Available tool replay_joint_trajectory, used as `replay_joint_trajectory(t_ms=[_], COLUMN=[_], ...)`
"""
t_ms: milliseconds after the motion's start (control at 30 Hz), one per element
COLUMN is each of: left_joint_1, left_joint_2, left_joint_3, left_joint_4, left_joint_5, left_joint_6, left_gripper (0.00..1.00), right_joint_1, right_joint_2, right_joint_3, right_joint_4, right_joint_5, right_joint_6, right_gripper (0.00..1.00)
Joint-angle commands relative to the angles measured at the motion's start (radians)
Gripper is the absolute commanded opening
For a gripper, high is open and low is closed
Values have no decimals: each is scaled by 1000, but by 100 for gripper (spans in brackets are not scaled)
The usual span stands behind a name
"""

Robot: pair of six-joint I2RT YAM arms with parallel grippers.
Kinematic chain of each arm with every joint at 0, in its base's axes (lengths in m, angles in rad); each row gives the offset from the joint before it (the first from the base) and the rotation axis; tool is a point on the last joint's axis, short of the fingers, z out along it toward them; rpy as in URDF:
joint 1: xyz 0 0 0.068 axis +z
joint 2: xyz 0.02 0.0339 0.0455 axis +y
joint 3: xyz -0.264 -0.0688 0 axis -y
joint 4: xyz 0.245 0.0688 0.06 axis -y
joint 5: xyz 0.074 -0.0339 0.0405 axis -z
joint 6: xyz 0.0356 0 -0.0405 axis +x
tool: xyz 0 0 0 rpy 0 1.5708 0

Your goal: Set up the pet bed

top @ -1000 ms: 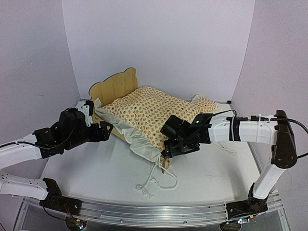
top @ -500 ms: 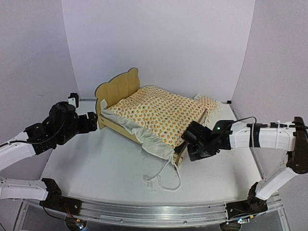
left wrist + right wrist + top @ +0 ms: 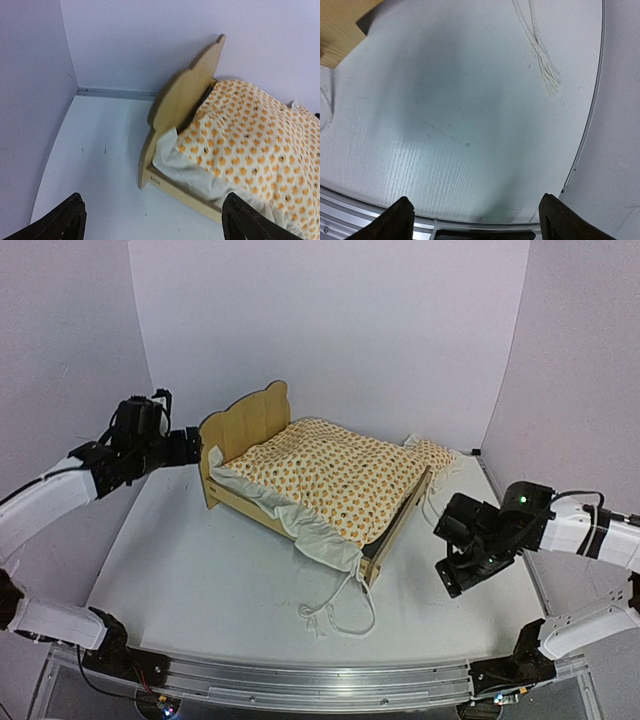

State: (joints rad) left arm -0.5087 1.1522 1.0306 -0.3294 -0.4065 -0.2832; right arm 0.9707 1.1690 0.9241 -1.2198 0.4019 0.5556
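Pet bed point(image 3: 246, 426) is standing mid-table point(image 3: 190, 570), with the orange bedding point(image 3: 340, 475) lying on it. I am holding both claws wide apart and empty, the left gripper point(image 3: 154, 220) near the headboard and the right gripper point(image 3: 472, 220) near the footboard. I am judging that the loose cord point(image 3: 335, 615) needs tidying, moving both grippers up and away so the light frame is not sliding.

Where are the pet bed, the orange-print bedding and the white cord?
pet bed point(image 3: 243, 422): top external view, on the scalloped headboard.
orange-print bedding point(image 3: 335, 470): top external view, middle of the printed top.
white cord point(image 3: 310, 613): top external view, on its knotted end.
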Motion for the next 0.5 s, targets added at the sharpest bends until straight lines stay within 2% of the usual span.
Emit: replay_joint_trajectory(t_ms=[0,100,167,233,367,467], left_joint_1=[152,219,241,248,272,290], left_joint_2=[243,399,532,668,920,1004], left_joint_3=[270,475,656,851,1180,1280], left_joint_4=[78,108,36,-50,-219,-257], left_joint_5=[267,390,471,481,557,676], left_joint_6=[132,201,271,344,426,457], left_gripper=[95,99,98,98,97,96], right_joint_1=[-102,-207,-271,-312,-317,-317], right_joint_2=[129,217,263,280,229,154], right_joint_3=[200,291,343,371,338,281], right_joint_4=[141,205,213,222,248,260], right_joint_5=[-88,-241,-322,-379,-394,-394], right_joint_6=[-58,-56,-49,-40,-35,-20], right_gripper=[95,98,98,98,98,98])
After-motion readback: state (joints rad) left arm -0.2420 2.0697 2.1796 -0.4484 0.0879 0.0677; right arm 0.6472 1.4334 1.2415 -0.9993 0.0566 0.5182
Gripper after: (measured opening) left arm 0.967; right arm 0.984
